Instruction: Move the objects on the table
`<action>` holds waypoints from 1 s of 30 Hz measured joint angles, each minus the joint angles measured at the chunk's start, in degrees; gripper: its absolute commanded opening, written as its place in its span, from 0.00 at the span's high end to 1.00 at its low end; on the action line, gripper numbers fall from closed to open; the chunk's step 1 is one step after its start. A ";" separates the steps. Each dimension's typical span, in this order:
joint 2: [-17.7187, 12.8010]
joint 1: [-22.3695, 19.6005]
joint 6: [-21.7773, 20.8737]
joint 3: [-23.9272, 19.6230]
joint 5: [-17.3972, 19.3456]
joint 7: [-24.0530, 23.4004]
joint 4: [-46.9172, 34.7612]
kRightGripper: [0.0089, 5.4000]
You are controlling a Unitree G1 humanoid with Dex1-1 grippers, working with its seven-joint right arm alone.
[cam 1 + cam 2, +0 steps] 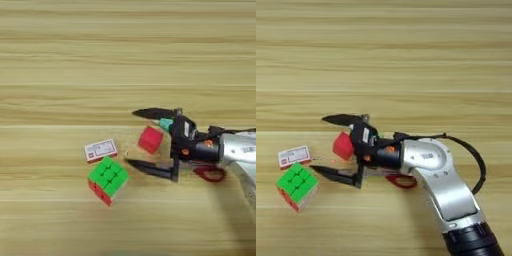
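Observation:
My right gripper (131, 137) is open wide, its two black fingers spread to either side of the plain red cube (150, 139), which lies on the table (60, 65) between them without touching either. The green-and-red puzzle cube (107, 179) sits just left of the lower fingertip (131, 163). Above it lies the small red-white flat box (100, 150). Of the glue stick only its green end (165, 122) shows beside the gripper's body. The scissors are mostly covered by my arm; a red handle loop (210, 173) sticks out below the wrist.
My silver forearm (441, 175) comes in from the bottom right, with a black cable (476, 157) looping beside it. The light-wood table stretches bare of objects across the whole upper half and the left side.

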 measured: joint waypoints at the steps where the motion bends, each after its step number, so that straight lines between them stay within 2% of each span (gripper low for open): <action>1: 0.00 -0.32 0.39 0.98 -0.23 0.61 -0.01 0.01; 7: 0.20 -1.05 1.63 6.95 -2.68 2.32 -0.57 0.01; 13: 1.95 -1.14 1.75 10.96 -8.23 -0.37 1.15 0.01; 16: 2.87 -1.55 1.75 12.55 -9.44 -1.31 1.25 0.01; 18: 3.05 -1.65 3.00 13.99 -11.98 -2.10 2.43 0.01; 23: 3.07 -1.10 4.07 15.70 -14.18 -3.07 3.14 0.01; 30: 3.29 -0.95 4.13 16.06 -14.90 -3.21 3.14 0.01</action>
